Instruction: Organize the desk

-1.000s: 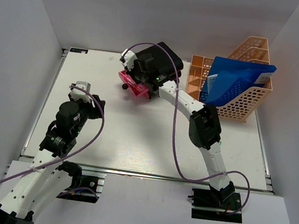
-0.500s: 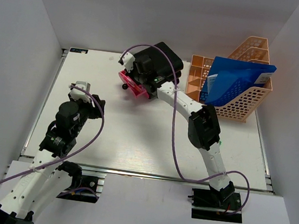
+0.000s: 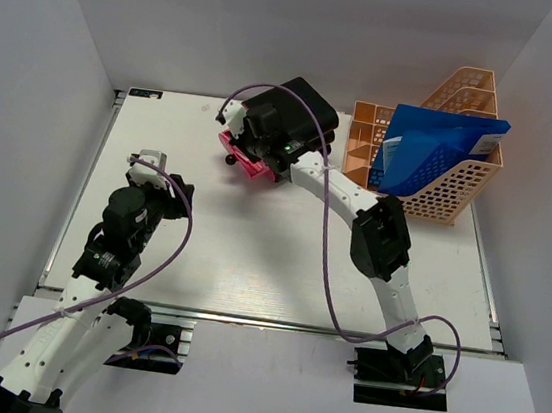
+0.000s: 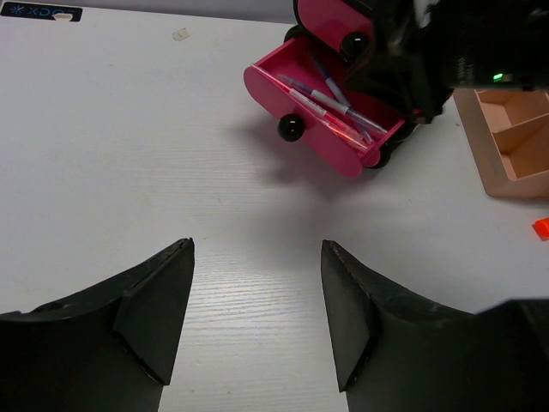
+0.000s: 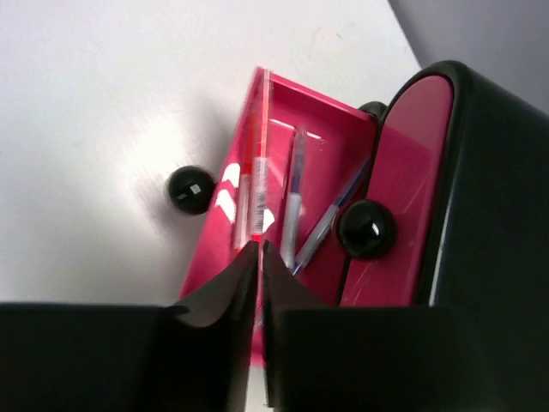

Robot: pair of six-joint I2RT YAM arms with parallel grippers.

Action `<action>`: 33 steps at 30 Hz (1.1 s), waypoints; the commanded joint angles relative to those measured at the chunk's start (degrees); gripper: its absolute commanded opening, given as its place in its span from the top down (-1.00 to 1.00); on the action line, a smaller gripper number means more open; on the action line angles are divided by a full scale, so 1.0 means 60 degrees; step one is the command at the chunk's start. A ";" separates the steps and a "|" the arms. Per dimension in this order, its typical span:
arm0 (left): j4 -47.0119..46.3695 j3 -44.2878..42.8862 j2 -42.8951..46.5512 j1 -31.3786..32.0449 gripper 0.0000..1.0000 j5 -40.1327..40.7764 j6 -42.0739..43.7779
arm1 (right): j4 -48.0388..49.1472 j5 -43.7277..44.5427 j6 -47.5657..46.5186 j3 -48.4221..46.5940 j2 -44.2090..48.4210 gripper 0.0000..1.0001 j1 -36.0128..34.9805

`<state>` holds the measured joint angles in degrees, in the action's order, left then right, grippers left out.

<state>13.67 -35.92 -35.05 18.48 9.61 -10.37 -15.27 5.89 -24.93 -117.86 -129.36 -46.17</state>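
I'm looking down on the white bench [image 3: 229,261], which fills the middle of the overhead view, from the silver rail [image 3: 262,321] by the arm bases to the back wall. At its far edge, about the middle, sits a black-and-pink drawer box [image 3: 303,109]. Just to the right of the box stands a peach mesh rack [image 3: 449,193] with blue folders [image 3: 435,145] leaning in it.

The box's lower pink drawer [image 4: 330,120] is pulled out, with several pens [image 4: 339,107] lying lengthwise inside and a round black knob [image 4: 291,129] on its front panel. The drawer above [image 5: 412,172] is closed, with its own black knob [image 5: 367,228].

My right fingers [image 5: 259,253] reach over the open drawer. In the wrist view their tips are almost together, with only a thin slit between them, lined up on a pen inside the drawer. I cannot tell whether they pinch that pen or sit loose around it.

My left fingers [image 4: 257,257] are spread wide and grasp nothing. They hover over bare bench on the left side, well apart from the box and pointing toward it.
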 commanded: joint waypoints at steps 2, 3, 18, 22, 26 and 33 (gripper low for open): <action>-0.0169 0.0069 -0.0076 -0.0048 -0.37 0.0054 -0.0029 | -0.0603 -0.1944 0.0550 0.0073 0.1958 1.00 0.0107; -0.0198 0.0084 -0.0251 -0.0048 -0.20 0.0025 -0.0116 | -0.0837 -0.2906 0.0580 0.0161 0.2468 1.00 0.0137; -0.1181 -0.1891 -0.7089 -0.0546 0.88 -0.0783 -0.4261 | 0.1897 -0.5565 0.2806 0.8974 0.7599 1.00 0.2523; -0.1647 -0.2625 -0.8673 -0.0546 0.84 -0.0648 -0.4906 | 0.1551 -0.6182 0.2574 0.9054 0.7732 1.00 0.2715; -0.1956 -0.3386 -0.9801 -0.0546 0.81 -0.0752 -0.5682 | 0.1431 -0.6460 0.2412 0.9257 0.8213 1.00 0.2906; -0.0917 -0.5598 -1.1763 -0.0546 0.74 -0.0416 -0.5889 | 0.1636 -0.6621 0.2250 0.9639 0.8947 1.00 0.3140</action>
<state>6.09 -65.19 -104.42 15.42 5.50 -44.03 -8.01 -31.92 -10.37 -60.95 -77.34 -28.01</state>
